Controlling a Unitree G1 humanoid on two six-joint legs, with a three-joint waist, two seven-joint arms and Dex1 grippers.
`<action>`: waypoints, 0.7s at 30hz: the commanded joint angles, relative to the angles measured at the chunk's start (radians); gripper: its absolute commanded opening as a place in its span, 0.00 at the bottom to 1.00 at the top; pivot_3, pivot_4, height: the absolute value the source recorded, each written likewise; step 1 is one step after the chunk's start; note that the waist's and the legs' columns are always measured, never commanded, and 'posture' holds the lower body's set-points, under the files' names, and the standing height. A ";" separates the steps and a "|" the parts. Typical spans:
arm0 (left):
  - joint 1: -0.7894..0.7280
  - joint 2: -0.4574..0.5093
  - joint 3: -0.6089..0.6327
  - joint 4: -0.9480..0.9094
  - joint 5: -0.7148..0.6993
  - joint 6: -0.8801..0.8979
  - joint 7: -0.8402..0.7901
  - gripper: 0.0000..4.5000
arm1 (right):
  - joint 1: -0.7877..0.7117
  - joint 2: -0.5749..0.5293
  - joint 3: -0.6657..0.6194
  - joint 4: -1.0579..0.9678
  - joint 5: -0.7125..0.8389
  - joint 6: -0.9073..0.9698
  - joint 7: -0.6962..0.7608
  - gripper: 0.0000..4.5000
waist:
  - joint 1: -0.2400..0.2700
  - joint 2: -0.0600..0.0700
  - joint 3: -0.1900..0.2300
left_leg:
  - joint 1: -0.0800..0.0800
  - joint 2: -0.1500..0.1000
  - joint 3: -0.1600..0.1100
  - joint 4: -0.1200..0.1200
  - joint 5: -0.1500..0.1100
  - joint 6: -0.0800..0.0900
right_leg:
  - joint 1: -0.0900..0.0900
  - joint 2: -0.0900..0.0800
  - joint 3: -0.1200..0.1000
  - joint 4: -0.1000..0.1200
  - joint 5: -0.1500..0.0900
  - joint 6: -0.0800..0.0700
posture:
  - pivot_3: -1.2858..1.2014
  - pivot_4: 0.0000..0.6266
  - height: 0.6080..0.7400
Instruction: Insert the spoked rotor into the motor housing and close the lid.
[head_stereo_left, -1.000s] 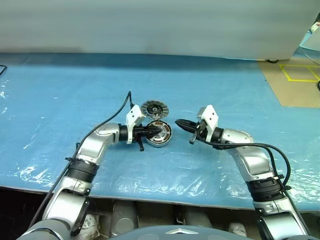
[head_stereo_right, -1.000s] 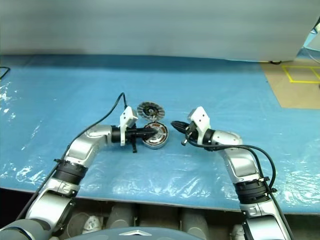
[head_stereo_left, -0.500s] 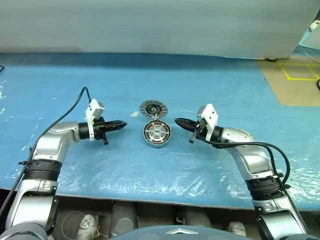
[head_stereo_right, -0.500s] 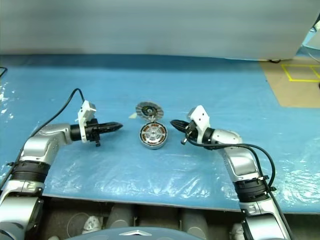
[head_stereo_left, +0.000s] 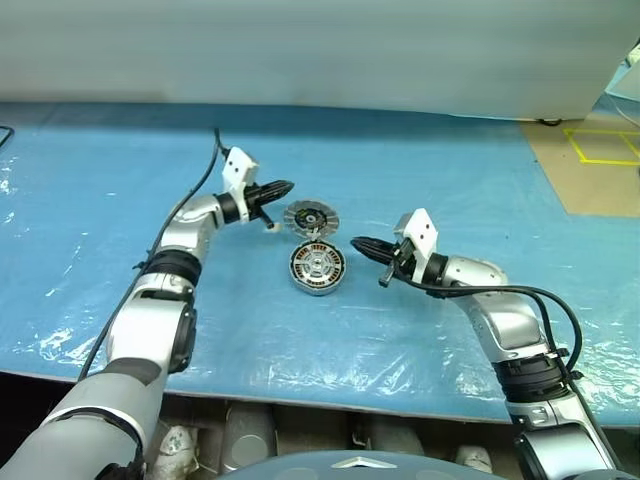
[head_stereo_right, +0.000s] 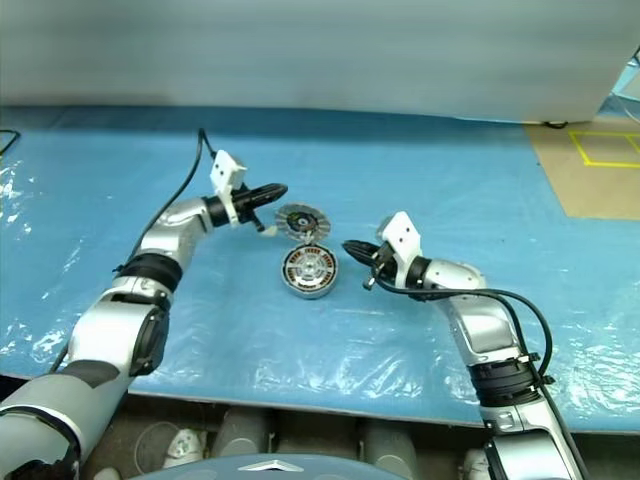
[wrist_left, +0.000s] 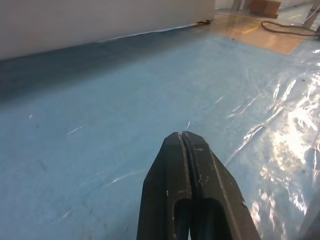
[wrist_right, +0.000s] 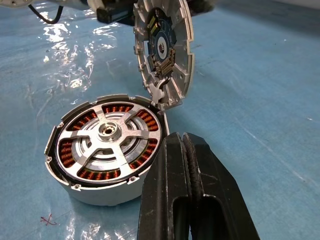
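Spoked rotor (wrist_right: 107, 135) seated in motor housing (wrist_right: 100, 187); lid (wrist_right: 164, 52) left open.
Left hand (head_stereo_left: 283, 186) and right hand (head_stereo_left: 357, 243) are closed, empty.

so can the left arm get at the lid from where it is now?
Probably yes. The left gripper, fingers shut, sits just off the outer side of the lid, which stands open at the motor housing's far edge. Nothing lies between them, and the right gripper is on the other side.

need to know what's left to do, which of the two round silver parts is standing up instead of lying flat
The lid. It stands open behind the motor housing, dark inner face showing; the housing lies flat with the spoked rotor inside.
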 joint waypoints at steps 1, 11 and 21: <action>-0.073 -0.018 0.021 0.036 0.001 -0.032 -0.042 0.01 | 0.019 -0.009 -0.016 -0.090 0.057 0.034 0.022 0.00 | 0.002 0.000 0.000 | 0.000 0.000 0.000 0.000 0.000 0.000 | 0.000 0.000 0.000 0.000 0.000 0.000 | 0.52 0.24 1.00; -0.104 -0.041 0.008 0.060 0.007 0.084 -0.270 0.01 | 0.129 -0.109 -0.057 -0.248 0.146 0.117 0.068 0.00 | 0.005 -0.001 0.000 | 0.000 0.000 0.000 0.000 0.000 0.000 | 0.000 0.000 0.000 -0.001 0.001 0.001 | 0.52 0.24 1.00; -0.060 -0.080 0.003 -0.002 -0.002 0.167 -0.371 0.01 | 0.245 -0.160 -0.033 -0.336 0.141 0.124 0.061 0.00 | 0.009 -0.001 0.001 | 0.000 0.000 0.000 -0.001 0.000 0.000 | 0.001 -0.001 0.000 -0.003 0.001 0.001 | 0.52 0.24 1.00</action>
